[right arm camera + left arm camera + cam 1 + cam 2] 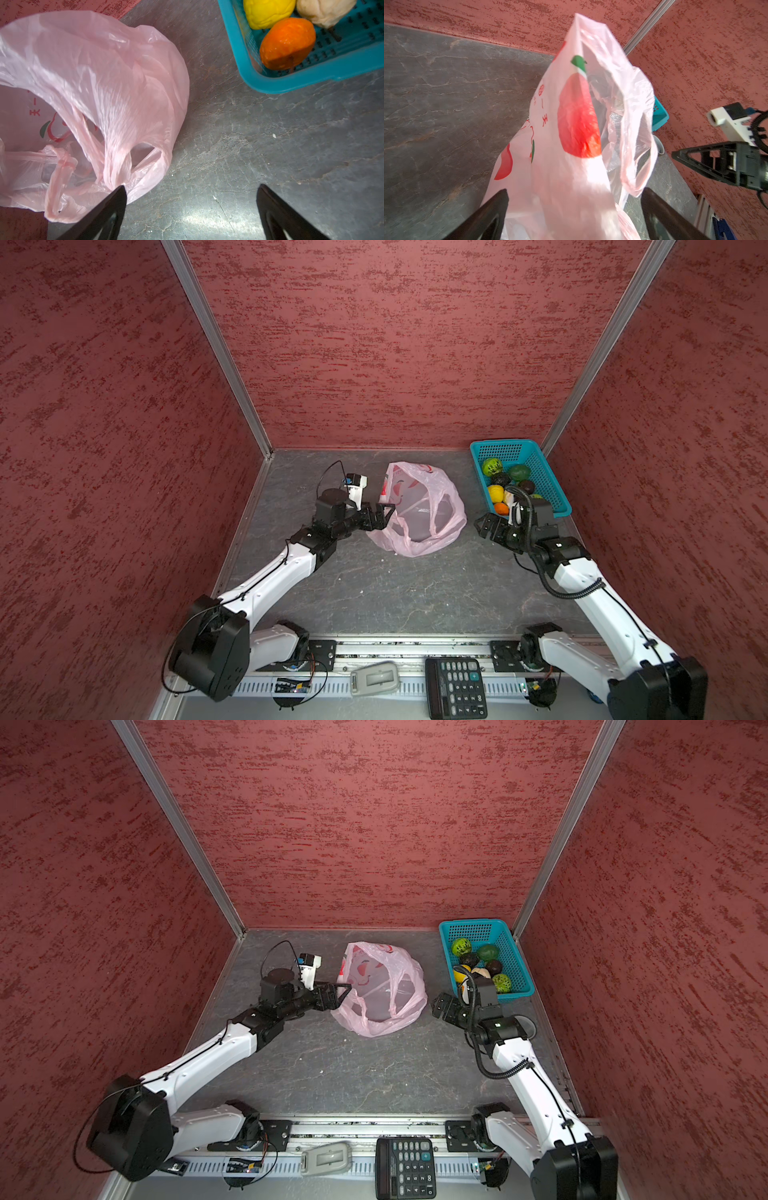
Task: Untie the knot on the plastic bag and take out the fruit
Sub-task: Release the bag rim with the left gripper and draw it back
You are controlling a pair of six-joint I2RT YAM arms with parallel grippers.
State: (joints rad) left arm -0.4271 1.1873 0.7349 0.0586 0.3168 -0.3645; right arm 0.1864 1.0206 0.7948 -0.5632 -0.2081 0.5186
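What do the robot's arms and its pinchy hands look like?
Both arms, left arm and right arm, have white shells with chunky black joints. The left gripper and right gripper are black, with pointed, triangle-shaped fingers. A ribbed black hose loops along the right arm; a thin black wire arcs above the left one.

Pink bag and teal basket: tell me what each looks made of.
The plastic bag looks like thin plastic film, glossy and translucent: it crinkles, and its red print shows through. The teal basket looks like rigid moulded plastic, smooth, with regular perforations.
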